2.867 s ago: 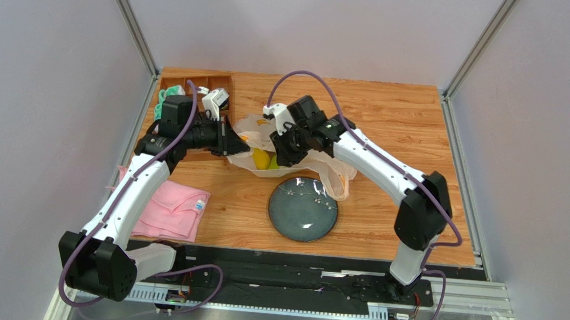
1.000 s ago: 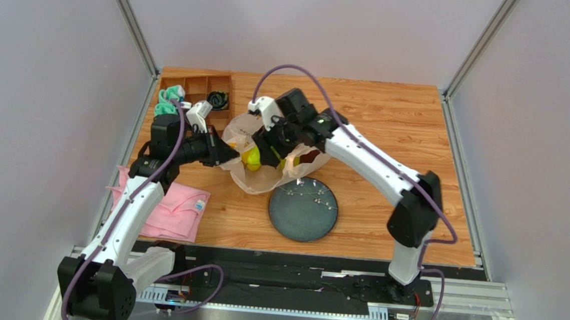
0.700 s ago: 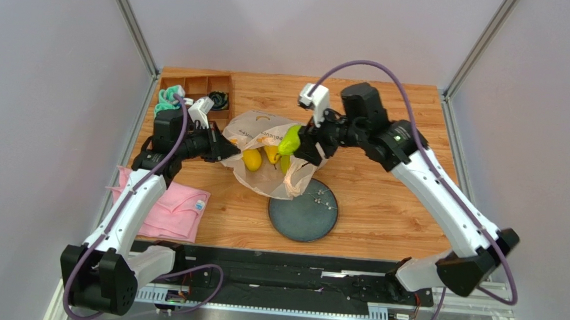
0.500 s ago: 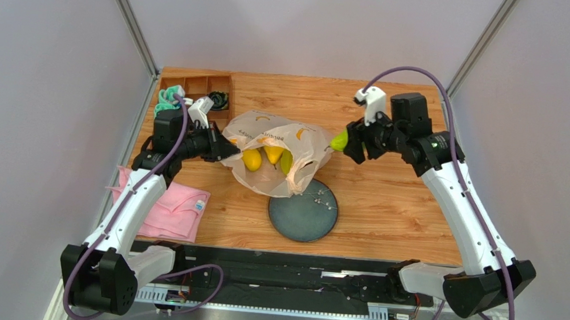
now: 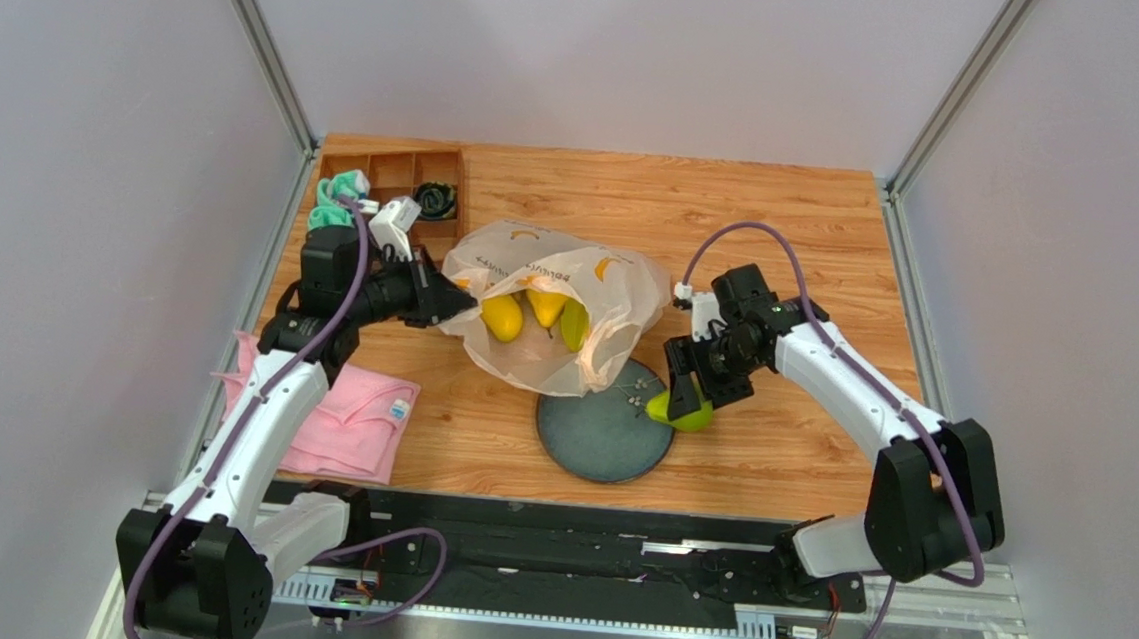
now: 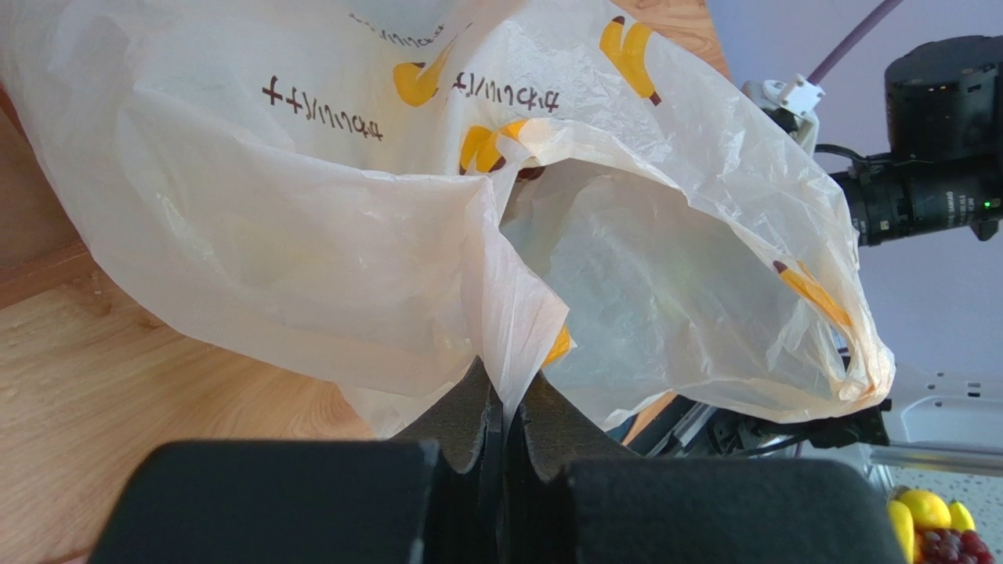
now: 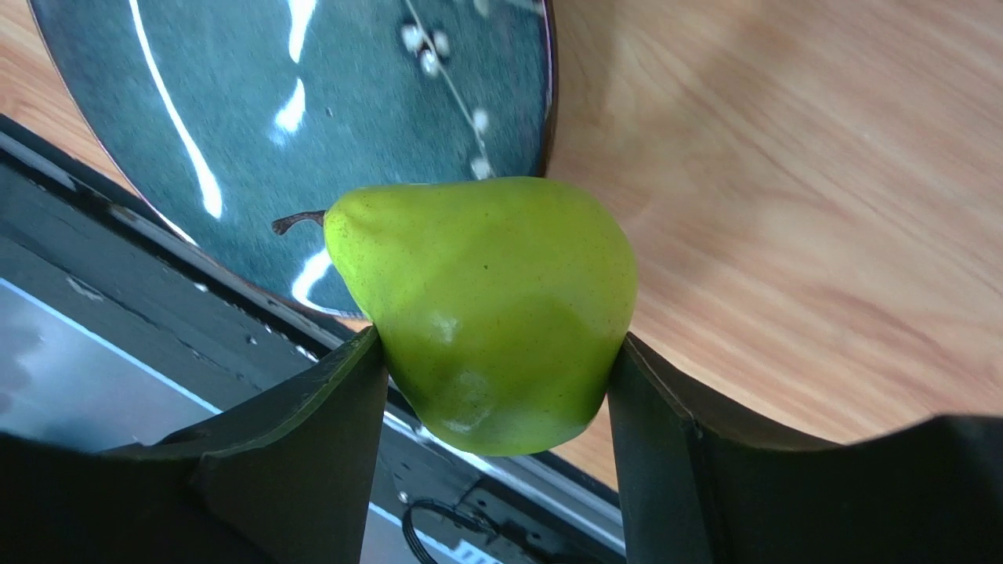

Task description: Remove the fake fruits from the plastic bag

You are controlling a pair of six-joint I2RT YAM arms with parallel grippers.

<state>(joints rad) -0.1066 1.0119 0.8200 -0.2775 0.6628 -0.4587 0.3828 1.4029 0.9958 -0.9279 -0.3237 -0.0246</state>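
With right jaws clamped on the green pear at the 3 o'clock rim of the plate, nudge toward 9 o'clock, lower, release; with left jaws pinched on the plastic bag at its 9 o'clock edge, hold steady

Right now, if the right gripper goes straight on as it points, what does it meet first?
Probably the rim of the plate, with the held green pear touching first; depth is unclear.

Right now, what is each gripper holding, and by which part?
The right gripper clamps the green pear across its wide body. The left gripper pinches a fold of the plastic bag beside its opening.
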